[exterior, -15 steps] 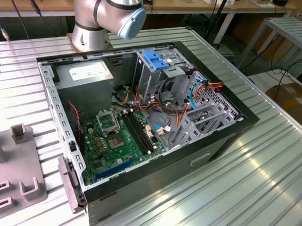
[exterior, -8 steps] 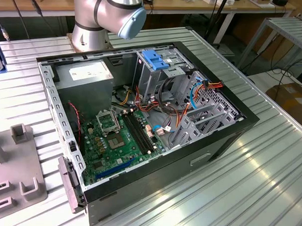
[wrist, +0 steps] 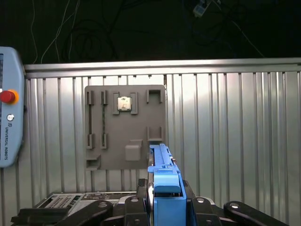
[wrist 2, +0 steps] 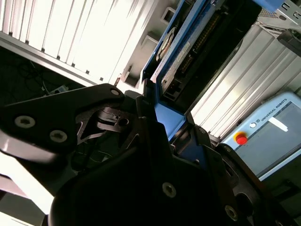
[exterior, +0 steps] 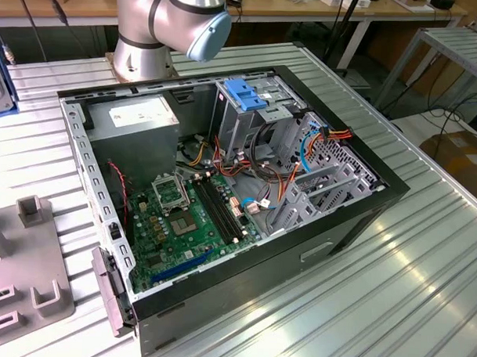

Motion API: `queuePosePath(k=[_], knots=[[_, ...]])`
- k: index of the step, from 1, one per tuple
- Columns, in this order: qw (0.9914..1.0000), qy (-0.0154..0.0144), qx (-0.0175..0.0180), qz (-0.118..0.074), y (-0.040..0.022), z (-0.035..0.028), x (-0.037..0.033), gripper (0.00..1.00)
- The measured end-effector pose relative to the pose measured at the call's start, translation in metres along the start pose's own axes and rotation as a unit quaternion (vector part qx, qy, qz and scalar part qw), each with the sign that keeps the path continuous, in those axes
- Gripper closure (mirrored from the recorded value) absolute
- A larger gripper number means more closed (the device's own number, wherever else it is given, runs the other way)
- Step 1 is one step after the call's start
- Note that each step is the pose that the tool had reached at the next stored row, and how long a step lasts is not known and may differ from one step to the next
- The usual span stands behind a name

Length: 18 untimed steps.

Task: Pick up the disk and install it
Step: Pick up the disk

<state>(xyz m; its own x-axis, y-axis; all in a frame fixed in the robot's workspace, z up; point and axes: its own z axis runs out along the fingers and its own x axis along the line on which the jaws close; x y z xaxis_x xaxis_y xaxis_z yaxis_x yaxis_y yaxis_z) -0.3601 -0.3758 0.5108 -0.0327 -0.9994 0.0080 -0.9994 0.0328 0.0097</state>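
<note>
In both wrist views my gripper (wrist: pixel 164 208) holds the disk (wrist: pixel 164 181), which I see edge-on in its blue plastic carrier between the two black fingers (wrist: pixel 135 207). In the second wrist view the disk (wrist 2: pixel 188 52) reaches away from my gripper (wrist 2: pixel 169 117), with its dark underside and connector row showing. It hangs in the air above the ribbed metal table (wrist: pixel 235 132). In the exterior view the open computer case (exterior: pixel 354 222) lies on its side, with a metal drive cage (exterior: pixel 240 124) under a blue latch (exterior: pixel 245 95).
A grey fixture plate (wrist: pixel 124 127) with slots lies on the table below the disk, also at the exterior view's left (exterior: pixel 24 265). A teach pendant (wrist: pixel 9 108) lies beside it. Inside the case are a grey power-supply box (exterior: pixel 139 120), the motherboard (exterior: pixel 182 216) and loose cables (exterior: pixel 302 149).
</note>
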Motion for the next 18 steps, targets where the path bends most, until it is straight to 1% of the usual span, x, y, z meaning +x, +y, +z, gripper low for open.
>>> queuePosePath(k=[2,16,18], knots=[[1.0,0.0,0.0,0.0,-0.0028,0.0,-0.0001,0.63],[1.0,0.0,0.0,0.0,-0.0165,-0.0002,-0.0006,0.63],[1.0,0.0,0.0,0.0,-0.0208,-0.0002,-0.0007,0.63]])
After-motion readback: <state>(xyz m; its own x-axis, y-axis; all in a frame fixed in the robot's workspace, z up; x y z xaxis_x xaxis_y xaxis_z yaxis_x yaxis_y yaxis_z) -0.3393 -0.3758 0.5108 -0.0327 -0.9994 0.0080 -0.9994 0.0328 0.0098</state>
